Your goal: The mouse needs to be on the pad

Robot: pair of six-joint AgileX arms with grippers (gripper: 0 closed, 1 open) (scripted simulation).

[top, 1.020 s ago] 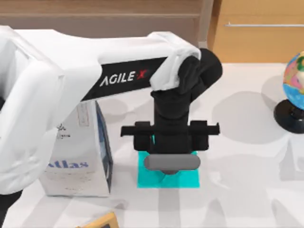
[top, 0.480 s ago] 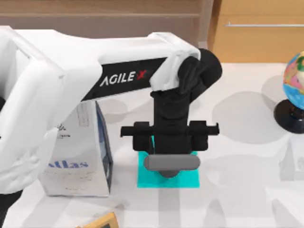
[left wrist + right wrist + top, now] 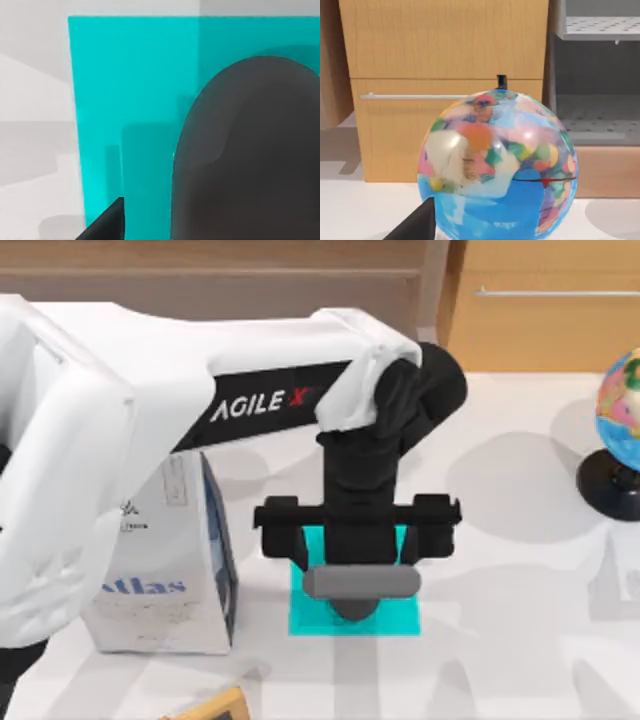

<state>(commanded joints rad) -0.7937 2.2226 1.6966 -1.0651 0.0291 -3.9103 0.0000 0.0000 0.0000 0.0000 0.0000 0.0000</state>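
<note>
The cyan pad point(image 3: 310, 612) lies flat on the table just right of the white bag. My left gripper point(image 3: 357, 552) hangs straight over it, open, with cyan showing inside each spread finger. The dark grey mouse point(image 3: 352, 611) peeks out beneath the wrist camera, resting on the pad. In the left wrist view the mouse point(image 3: 250, 155) lies on the pad point(image 3: 125, 100), and one black fingertip point(image 3: 107, 226) stands apart from it. My right arm is parked at the right; its wrist view shows one fingertip point(image 3: 420, 223) set well off centre.
A white "Atlas" bag point(image 3: 165, 560) stands left of the pad under my left arm. A globe point(image 3: 620, 430) on a black base sits at the right edge, also close up as the globe point(image 3: 497, 165). A wooden-framed thing point(image 3: 215, 707) pokes in at the front.
My left gripper's fingers have spread apart, so cyan now shows on both sides of the wrist. The mouse stays on the pad.
</note>
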